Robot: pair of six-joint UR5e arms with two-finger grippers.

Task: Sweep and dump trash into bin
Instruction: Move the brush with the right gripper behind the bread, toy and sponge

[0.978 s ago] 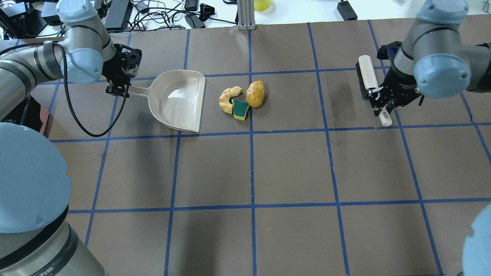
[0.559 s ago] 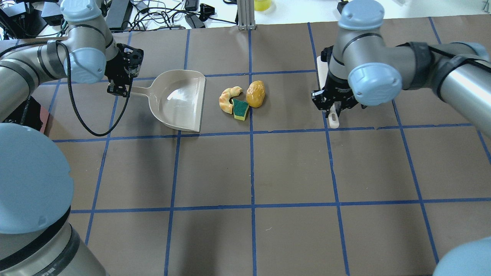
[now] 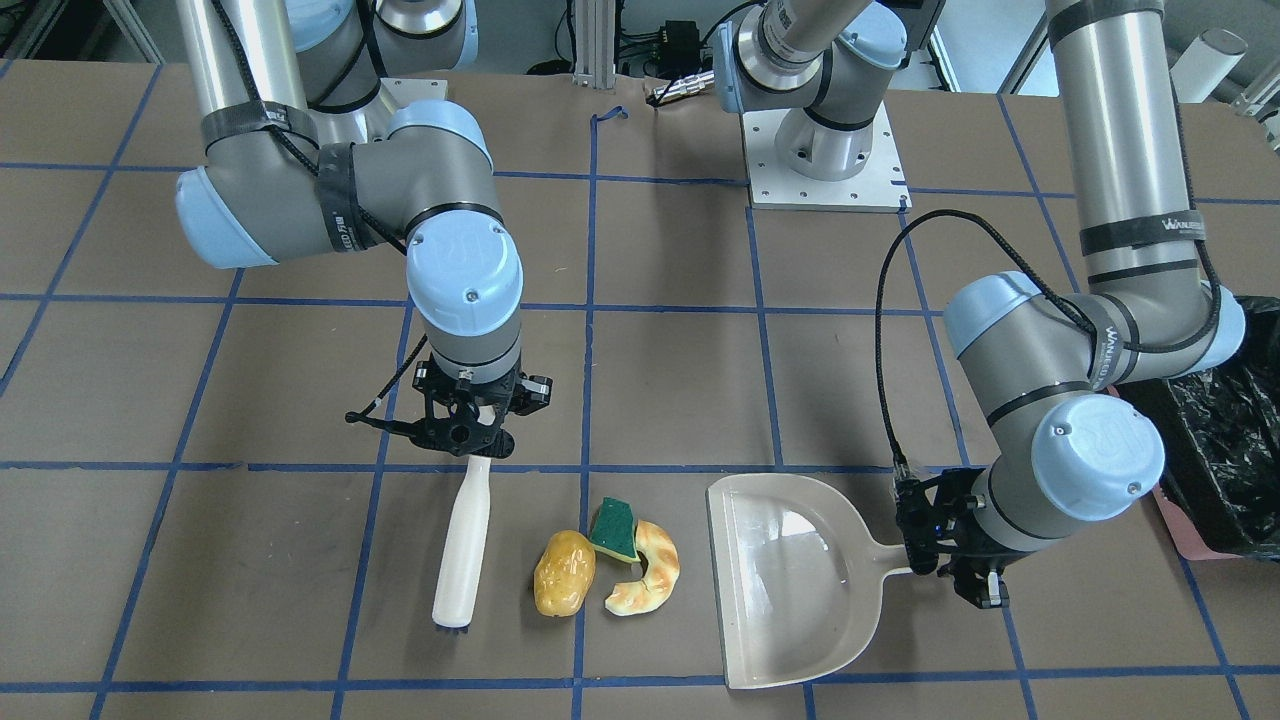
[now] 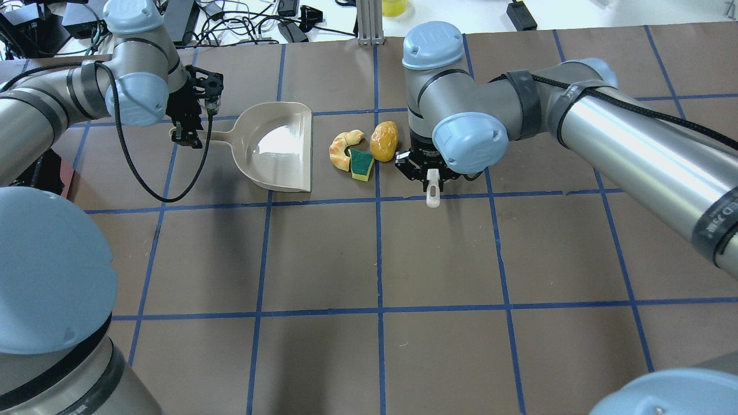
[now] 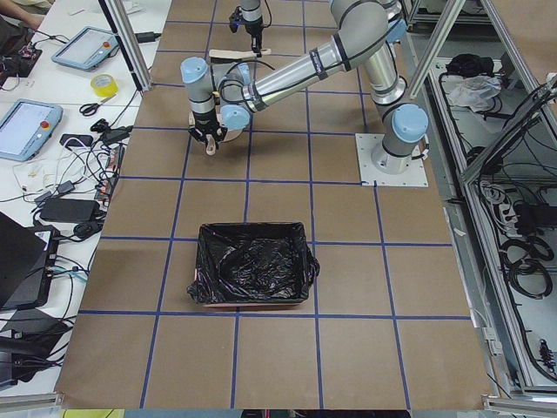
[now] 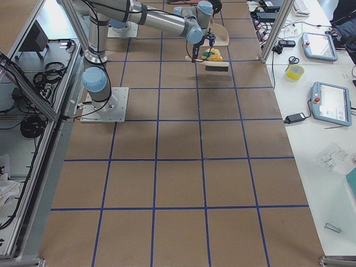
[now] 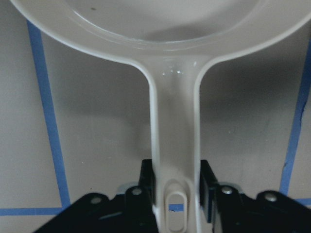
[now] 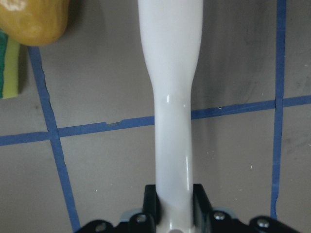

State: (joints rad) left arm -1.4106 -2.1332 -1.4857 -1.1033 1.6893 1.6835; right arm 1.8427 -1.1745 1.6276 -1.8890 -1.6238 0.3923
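The trash lies in a tight group on the table: a potato-like lump point(image 4: 384, 140) point(image 3: 563, 572), a green-and-yellow sponge wedge point(image 4: 362, 163) point(image 3: 614, 530) and a croissant-like piece point(image 4: 343, 150) point(image 3: 645, 575). My right gripper point(image 4: 429, 173) point(image 3: 468, 430) point(image 8: 175, 204) is shut on the white handle of a brush point(image 3: 462, 540) point(image 8: 172, 97), which stands just beside the potato. My left gripper point(image 4: 189, 136) point(image 3: 960, 575) point(image 7: 176, 194) is shut on the handle of the beige dustpan point(image 4: 279, 147) point(image 3: 790, 580), whose open lip faces the croissant. The bin point(image 5: 252, 266) point(image 3: 1225, 440), lined with black plastic, stands beyond the left arm.
Blue tape lines grid the brown table point(image 4: 438, 259). Cables and devices point(image 4: 242, 26) lie past the far table edge. The robot's base plates point(image 3: 825, 160) sit at the near side. My right forearm point(image 4: 622, 132) spans the right half of the table.
My right arm has carried the brush leftward across the table, up to the potato. My left gripper has shifted the dustpan slightly toward the trash.
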